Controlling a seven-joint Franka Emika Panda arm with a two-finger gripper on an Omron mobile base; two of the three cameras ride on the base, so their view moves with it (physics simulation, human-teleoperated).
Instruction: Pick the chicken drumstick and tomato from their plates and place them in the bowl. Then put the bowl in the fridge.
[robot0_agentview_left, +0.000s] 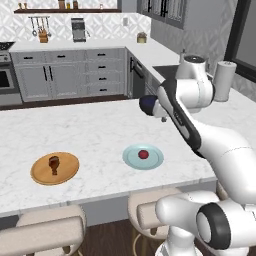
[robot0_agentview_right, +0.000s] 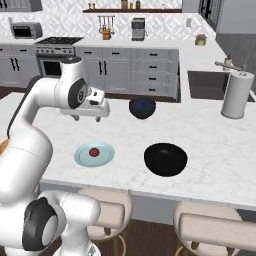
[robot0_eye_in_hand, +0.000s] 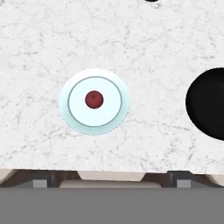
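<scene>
Open gripper (robot0_agentview_right: 91, 118) hangs empty above the counter, beside the pale blue-green rimmed plate (robot0_agentview_right: 82, 157).
Small glossy red tomato (robot0_agentview_right: 94, 152) sits at plate centre; risk: round, it may roll from closing jaws. Black bowl (robot0_agentview_right: 165, 159) stands nearby.

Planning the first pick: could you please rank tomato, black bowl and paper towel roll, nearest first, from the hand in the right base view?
1. tomato, below the hand
2. black bowl, to the right
3. paper towel roll, far right
</scene>
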